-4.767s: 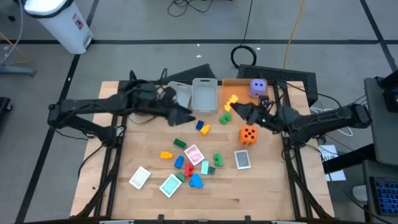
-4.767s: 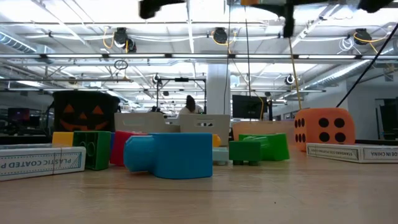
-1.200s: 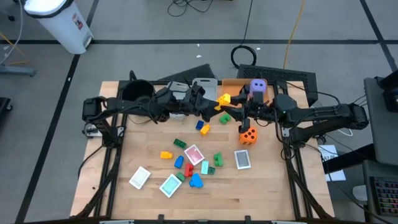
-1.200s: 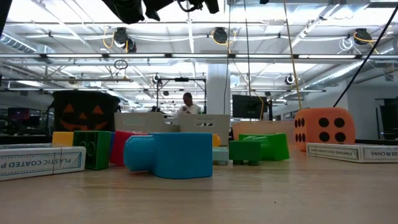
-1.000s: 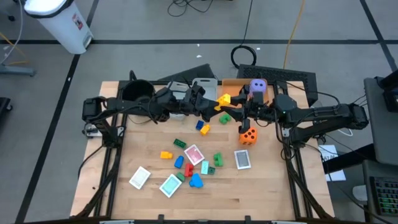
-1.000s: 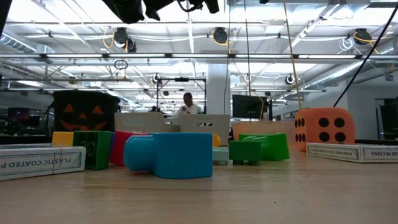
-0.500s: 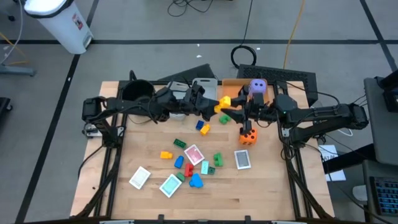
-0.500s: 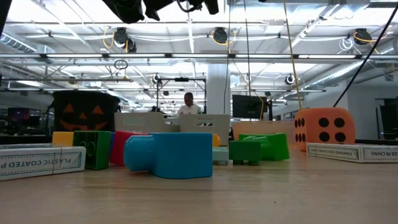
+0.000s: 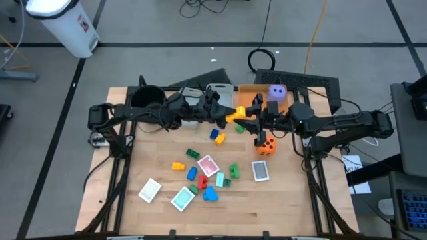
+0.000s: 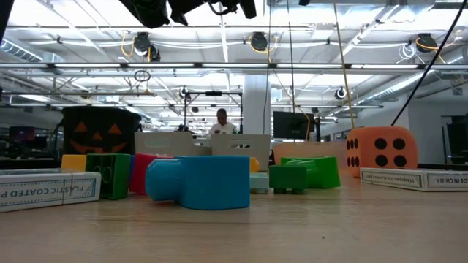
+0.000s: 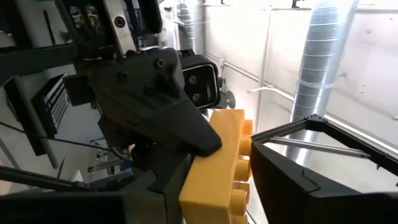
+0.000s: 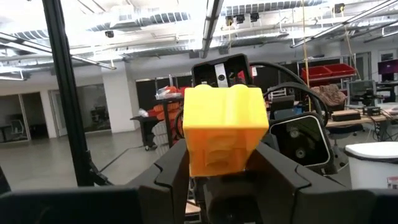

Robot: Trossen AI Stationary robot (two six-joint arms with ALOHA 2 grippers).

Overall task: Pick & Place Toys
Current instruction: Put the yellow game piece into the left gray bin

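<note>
Above the surface [image 9: 280, 200], near its far side, we hold a yellow block [image 9: 235, 115] between both claws: the right claw [image 9: 251, 118] grips one end, the left claw [image 9: 225, 118] is still closing on the other. We judge this a handover, aloft so neither arm disturbs the toys [image 9: 203, 175] below.

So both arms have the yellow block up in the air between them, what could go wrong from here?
1. The handover could slip: the left gripper is still closing on the yellow block, and if the right gripper lets go early it may drop.
2. It hangs above the table by the orange die and a blue-and-yellow block, so a fall could scatter them.
</note>
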